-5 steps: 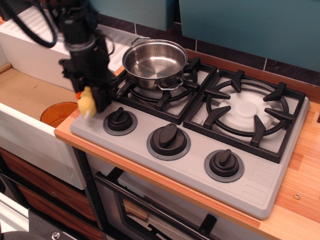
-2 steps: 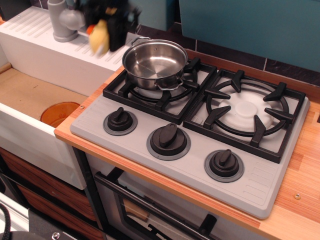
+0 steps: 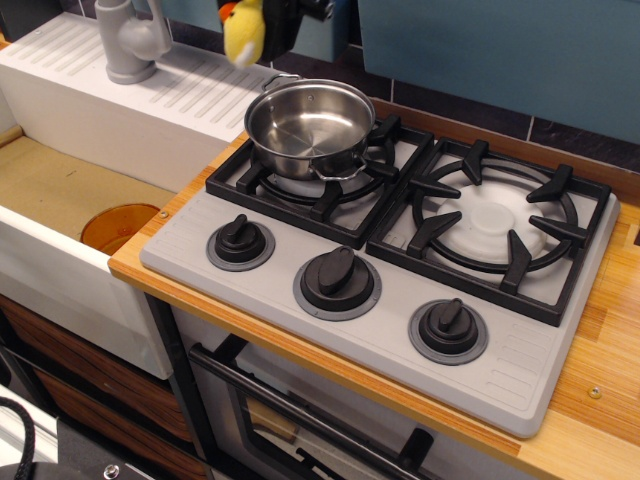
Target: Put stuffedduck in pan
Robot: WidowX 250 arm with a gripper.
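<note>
Your fingers [image 3: 262, 22], mostly cut off by the top edge, are closed around the stuffedduck [image 3: 243, 32], holding it in the air. The pan [image 3: 309, 125] sits below and just right of them on the left burner grate [image 3: 315, 170], empty.

No readable text, labels, brands or numbers anywhere: stove knobs [image 3: 337, 279], pan [image 3: 310, 125] and cooktop surface [image 3: 500, 360] all unmarked.
</note>
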